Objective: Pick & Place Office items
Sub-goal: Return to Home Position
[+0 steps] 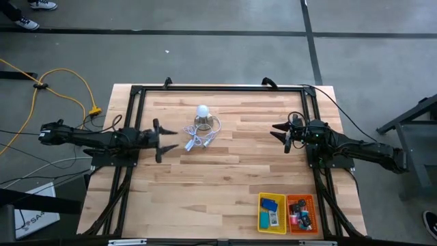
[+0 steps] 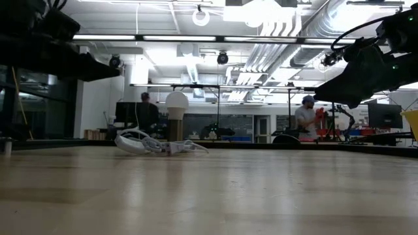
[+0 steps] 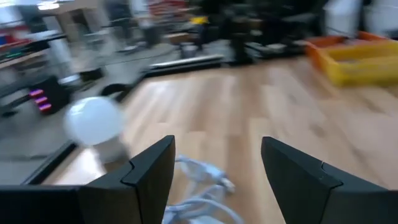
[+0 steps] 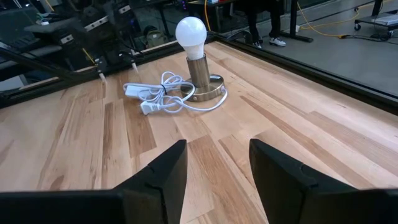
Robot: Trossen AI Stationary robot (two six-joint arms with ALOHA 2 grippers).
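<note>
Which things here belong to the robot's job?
Job: small office items, in the yellow tray and orange tray; left gripper and right gripper, both open, raised.
Also job: lamp with white bulb; its looped cord.

Smooth pale wood table (image 4: 298, 124); matt white bulb (image 4: 190, 31); shiny metal lamp base (image 4: 208, 92).

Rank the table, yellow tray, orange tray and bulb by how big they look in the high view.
Largest: table.
Next: yellow tray and orange tray, which look about the same size, so they are not ranked against each other.
Smallest: bulb.
</note>
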